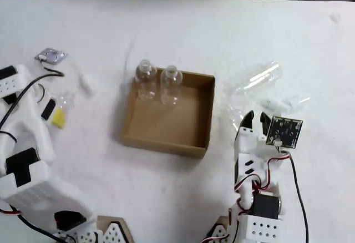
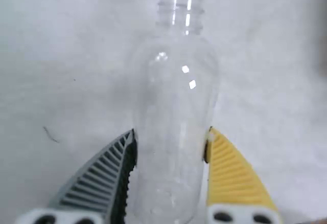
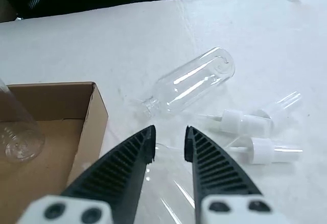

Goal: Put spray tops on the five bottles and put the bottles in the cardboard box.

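The cardboard box (image 1: 206, 110) lies mid-table with two clear bottles (image 1: 146, 79) (image 1: 171, 85) standing along its far wall, necks bare. At the table's left, my left gripper (image 1: 60, 110) (image 2: 171, 137) is shut on a third clear bottle (image 2: 173, 81) that has a bare threaded neck. My right gripper (image 1: 252, 120) (image 3: 170, 139) hangs right of the box, narrowly open over a clear bottle (image 3: 171, 188) lying beneath it. Beyond it lie another clear bottle (image 3: 194, 81) (image 1: 258, 76) on its side and two white spray tops (image 3: 240, 121) (image 3: 265, 150).
A white spray top (image 1: 86, 82) lies on the white cloth left of the box. The box's near corner (image 3: 97, 111) stands close to my right gripper. The table's far edge runs along the back.
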`<action>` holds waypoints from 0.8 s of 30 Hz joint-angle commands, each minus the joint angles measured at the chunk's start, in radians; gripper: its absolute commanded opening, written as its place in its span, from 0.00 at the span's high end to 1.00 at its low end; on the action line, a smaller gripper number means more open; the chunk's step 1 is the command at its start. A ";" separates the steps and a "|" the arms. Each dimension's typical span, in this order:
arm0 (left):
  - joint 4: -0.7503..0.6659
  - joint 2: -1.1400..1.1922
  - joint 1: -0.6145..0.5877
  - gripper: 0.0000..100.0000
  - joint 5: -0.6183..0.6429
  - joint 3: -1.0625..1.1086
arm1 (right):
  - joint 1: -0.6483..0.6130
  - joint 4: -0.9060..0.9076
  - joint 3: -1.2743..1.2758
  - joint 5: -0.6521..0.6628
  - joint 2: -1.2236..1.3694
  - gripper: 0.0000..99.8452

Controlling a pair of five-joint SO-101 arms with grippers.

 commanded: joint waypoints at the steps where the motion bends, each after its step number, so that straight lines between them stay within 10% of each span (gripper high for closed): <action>1: 0.115 -0.002 0.033 0.96 -0.048 -0.077 | -0.012 0.001 0.009 0.011 -0.001 0.92; 24: 0.192 0.001 0.150 0.83 0.051 -0.319 | -0.012 0.002 0.009 0.011 -0.001 0.92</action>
